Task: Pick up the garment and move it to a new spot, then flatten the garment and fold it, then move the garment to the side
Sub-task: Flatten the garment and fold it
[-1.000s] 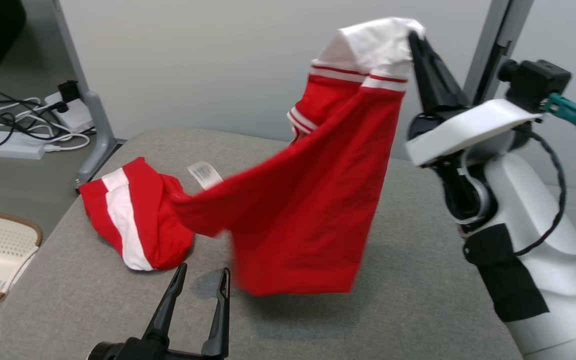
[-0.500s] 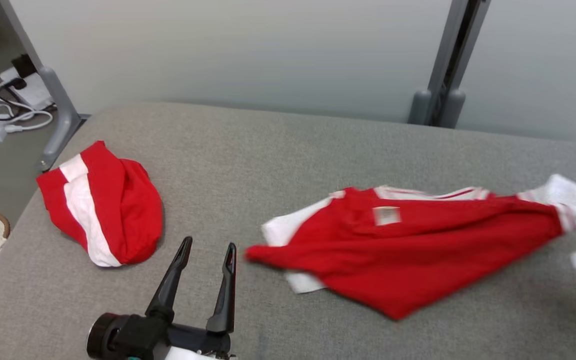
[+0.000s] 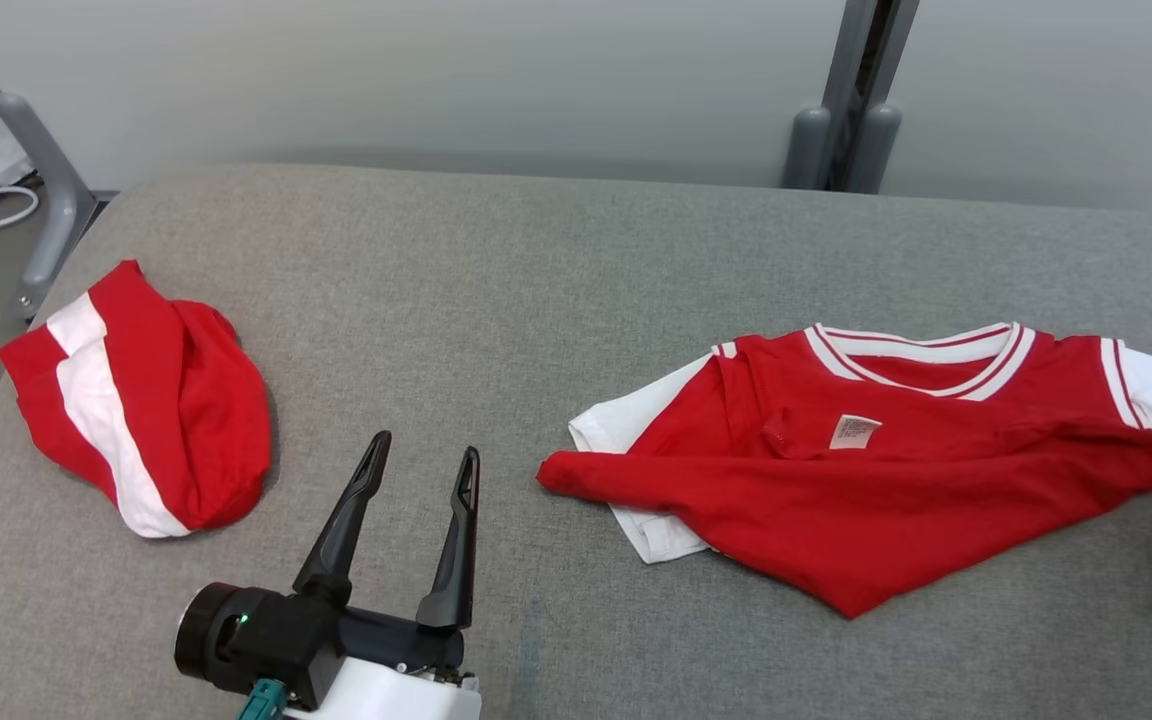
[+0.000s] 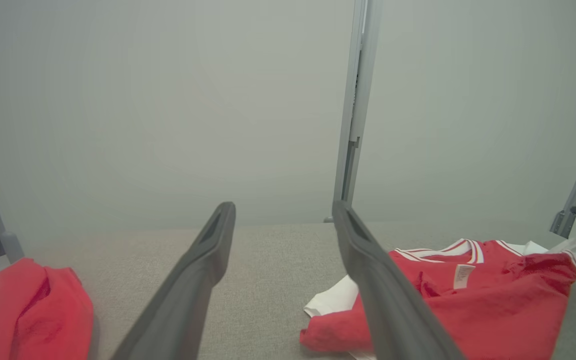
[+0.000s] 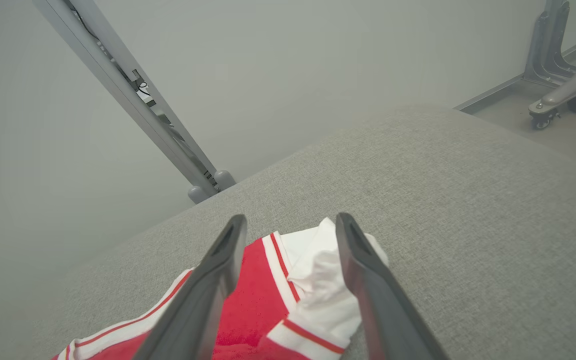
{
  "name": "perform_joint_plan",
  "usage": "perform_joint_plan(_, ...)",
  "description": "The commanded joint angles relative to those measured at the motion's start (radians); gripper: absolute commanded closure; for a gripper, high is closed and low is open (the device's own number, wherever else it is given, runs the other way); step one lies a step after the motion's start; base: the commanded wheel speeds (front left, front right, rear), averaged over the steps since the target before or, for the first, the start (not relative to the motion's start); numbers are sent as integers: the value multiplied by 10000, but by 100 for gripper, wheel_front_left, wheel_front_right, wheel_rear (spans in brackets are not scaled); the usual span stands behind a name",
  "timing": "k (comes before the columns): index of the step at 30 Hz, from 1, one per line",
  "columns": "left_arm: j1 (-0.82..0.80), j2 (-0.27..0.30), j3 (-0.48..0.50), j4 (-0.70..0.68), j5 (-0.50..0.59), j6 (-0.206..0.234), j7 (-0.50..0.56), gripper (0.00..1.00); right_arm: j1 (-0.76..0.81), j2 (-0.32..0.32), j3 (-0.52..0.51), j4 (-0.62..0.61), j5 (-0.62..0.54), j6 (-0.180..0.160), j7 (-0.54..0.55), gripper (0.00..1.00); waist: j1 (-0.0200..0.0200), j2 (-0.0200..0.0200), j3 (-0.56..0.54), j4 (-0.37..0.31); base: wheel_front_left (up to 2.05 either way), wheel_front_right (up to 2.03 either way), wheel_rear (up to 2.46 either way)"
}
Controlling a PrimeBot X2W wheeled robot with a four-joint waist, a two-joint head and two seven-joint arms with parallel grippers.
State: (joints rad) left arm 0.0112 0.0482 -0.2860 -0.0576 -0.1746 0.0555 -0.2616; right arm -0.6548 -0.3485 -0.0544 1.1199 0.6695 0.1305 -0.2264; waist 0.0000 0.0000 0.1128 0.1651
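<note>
The red shirt (image 3: 866, 490) lies on the grey padded table (image 3: 536, 260) in the right half of the head view. Its striped collar (image 3: 921, 350) faces the top of the frame, and a white label (image 3: 854, 431) shows just below it. The shirt is not flat: the lower part is bunched into a red point on the shirt's left side, and one white sleeve (image 3: 626, 430) pokes out to the left.

The other white sleeve (image 5: 325, 285) sits at the far right edge of the head view. In the right wrist view it lies crumpled between the fingers of the right gripper (image 5: 290, 220), which stand apart and are not pinching it (whether the right-hand finger touches the cloth, I cannot tell).

The left gripper (image 3: 426, 448) is at the lower left of centre, fingers spread and empty, just left of the shirt's red tip. Further left lies a separate red and white bundle (image 3: 136, 400). A grey post (image 3: 841, 100) rises behind the table at the top.
</note>
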Motion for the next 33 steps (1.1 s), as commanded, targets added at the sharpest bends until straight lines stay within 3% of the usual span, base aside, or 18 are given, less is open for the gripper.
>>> perform_joint_plan(1,-121,41,36,-2,5,51,-38,0,20,-22,31,-112,-29,5,-68,0,0,0,-104,-76,0,0,0)
perform_joint_plan(5,-30,39,160,-30,80,77,-38,0,159,184,326,-1012,284,5,-264,0,0,0,-471,-311,0,0,0)
perform_joint_plan(9,69,39,322,-80,101,60,-38,0,628,346,739,-2734,438,5,-401,0,0,0,-882,-514,0,0,0)
perform_joint_plan(10,125,41,404,-102,67,100,-38,0,974,317,1076,-3835,223,5,-401,0,0,0,-1085,-592,0,0,0)
perform_joint_plan(14,234,38,528,-204,3,193,-38,0,2074,476,1274,-6127,-499,5,-394,0,0,0,-1327,-732,0,0,0)
perform_joint_plan(19,179,36,525,-440,-218,236,-38,0,3517,1169,1226,-8362,-1432,5,-391,0,0,0,-1396,-838,0,0,0)
perform_joint_plan(26,254,36,543,-422,-378,335,-38,0,5102,2168,1175,-9815,-2129,3,-393,0,0,0,-1442,-1074,0,0,0)
perform_joint_plan(31,211,38,573,-277,-391,295,-38,0,5484,2375,1110,-10053,-2263,5,-393,0,0,0,-1398,-1282,0,0,0)
perform_joint_plan(33,-119,39,638,381,-102,213,-38,0,5479,2387,1258,-10127,-2379,5,-394,0,0,0,-1252,-1583,0,0,0)
